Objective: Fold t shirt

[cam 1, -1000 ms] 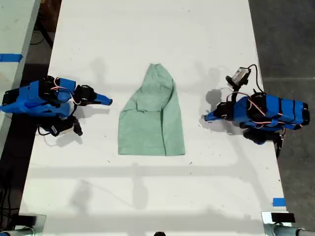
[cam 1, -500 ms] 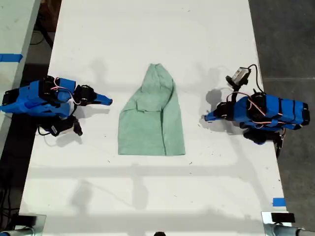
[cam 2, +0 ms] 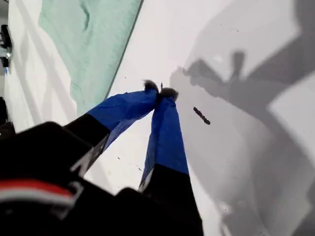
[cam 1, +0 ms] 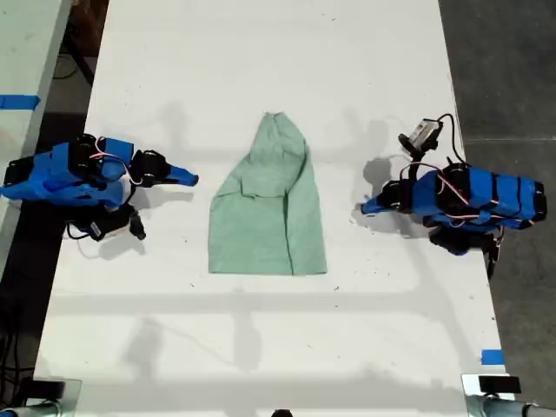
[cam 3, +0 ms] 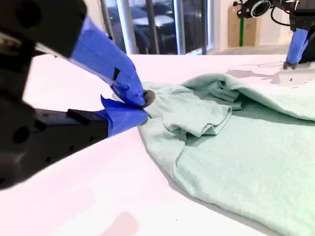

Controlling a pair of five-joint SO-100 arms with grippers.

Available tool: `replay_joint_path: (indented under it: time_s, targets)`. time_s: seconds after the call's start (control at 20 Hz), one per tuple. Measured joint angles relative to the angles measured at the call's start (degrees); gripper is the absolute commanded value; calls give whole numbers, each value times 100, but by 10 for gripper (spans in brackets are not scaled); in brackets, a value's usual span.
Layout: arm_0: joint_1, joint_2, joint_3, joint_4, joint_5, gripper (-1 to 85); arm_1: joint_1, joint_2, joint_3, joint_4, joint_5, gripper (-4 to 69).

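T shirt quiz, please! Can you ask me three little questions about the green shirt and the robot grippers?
1. True or false: my second gripper is lifting the t shirt off the table.
2. What is my first gripper holding? A) the t shirt B) nothing C) a pen
3. Fill in the gap: in the exterior view, the t shirt lies ___ my two grippers.

Key: 1 false; 2 B; 3 between.
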Motion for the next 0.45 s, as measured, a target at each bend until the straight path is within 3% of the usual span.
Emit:
replay_joint_path:
  time_s: [0.45]
  targets:
    - [0,0,0,0,0,-1,0,0,0,0,44,21]
